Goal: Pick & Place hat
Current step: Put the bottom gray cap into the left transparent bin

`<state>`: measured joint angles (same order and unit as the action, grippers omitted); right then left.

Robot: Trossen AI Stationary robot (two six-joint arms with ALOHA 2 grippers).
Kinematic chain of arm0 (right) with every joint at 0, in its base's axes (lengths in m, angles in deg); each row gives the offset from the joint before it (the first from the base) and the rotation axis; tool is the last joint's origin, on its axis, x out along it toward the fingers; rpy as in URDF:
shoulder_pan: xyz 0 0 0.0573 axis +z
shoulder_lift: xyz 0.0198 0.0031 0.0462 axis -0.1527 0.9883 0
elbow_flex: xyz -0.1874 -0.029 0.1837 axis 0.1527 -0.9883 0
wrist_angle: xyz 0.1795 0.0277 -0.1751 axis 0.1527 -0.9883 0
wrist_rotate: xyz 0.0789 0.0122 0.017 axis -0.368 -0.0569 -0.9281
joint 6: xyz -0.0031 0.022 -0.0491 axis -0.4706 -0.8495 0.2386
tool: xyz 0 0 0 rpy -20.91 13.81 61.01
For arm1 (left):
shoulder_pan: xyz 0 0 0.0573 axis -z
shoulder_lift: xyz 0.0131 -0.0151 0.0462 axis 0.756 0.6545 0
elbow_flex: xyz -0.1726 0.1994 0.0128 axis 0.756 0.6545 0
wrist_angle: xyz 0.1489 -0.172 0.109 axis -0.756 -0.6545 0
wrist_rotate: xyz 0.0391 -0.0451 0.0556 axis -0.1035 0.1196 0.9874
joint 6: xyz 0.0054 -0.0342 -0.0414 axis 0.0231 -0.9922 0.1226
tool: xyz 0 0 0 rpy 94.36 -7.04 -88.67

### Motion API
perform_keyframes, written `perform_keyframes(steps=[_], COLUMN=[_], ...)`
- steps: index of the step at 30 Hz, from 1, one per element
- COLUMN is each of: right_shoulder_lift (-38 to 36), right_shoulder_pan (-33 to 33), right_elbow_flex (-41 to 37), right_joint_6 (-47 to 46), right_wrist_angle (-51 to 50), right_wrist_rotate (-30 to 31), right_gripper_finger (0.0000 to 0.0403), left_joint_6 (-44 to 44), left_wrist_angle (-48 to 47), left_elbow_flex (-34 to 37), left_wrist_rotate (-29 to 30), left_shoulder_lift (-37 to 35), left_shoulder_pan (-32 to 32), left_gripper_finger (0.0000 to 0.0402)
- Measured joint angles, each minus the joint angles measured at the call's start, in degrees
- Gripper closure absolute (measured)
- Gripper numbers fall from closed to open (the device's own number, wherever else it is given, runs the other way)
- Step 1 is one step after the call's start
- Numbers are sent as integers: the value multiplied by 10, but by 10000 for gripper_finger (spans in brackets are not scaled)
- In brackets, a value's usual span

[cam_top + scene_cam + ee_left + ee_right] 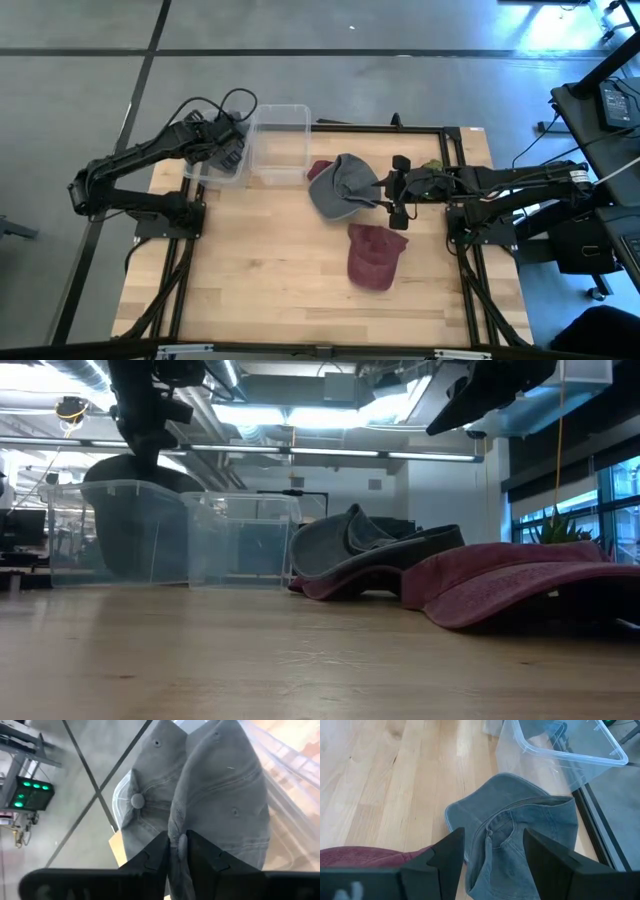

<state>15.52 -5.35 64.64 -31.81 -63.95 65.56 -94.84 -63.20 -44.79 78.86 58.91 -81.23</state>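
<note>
The left gripper [176, 851], clamped on a grey cap [210, 795] over the clear bin [275, 150], should lower before letting go so the cap drops inside, while the right gripper [492, 852] stands half open over the blue-grey hat [342, 185].

There are four hats: two greyish ones, the light grey hat [220, 795] and the blue-grey hat [340, 187], and two maroon ones, the front maroon hat [375, 257] and the covered maroon hat [320, 169] (only its edge shows). There are two clear bins, the left bin [130, 530] and the right bin [245, 538]. The table [260, 280] is one. The grippers are two, the left gripper [177, 851] and the right gripper [493, 852].
</note>
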Motion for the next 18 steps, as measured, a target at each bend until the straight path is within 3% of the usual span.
perform_keyframes(steps=[6, 10, 14, 18], right_shoulder_lift=[0, 0, 0, 0], right_shoulder_pan=[0, 0, 0, -1], right_elbow_flex=[0, 0, 0, 0], right_joint_6=[-2, -5, -64, -112], right_wrist_angle=[0, 0, 0, -3], right_wrist_rotate=[0, 0, 0, 0], right_gripper_finger=[202, 202, 202, 202], left_joint_6=[11, 20, 28, 28], left_wrist_angle=[0, -2, -2, -2], left_elbow_flex=[0, 0, 0, 0], left_wrist_rotate=[10, 53, 111, 134], left_shoulder_lift=[0, 0, 0, -1], left_shoulder_pan=[0, 0, 2, 2], left_gripper_finger=[289, 236, 191, 173])
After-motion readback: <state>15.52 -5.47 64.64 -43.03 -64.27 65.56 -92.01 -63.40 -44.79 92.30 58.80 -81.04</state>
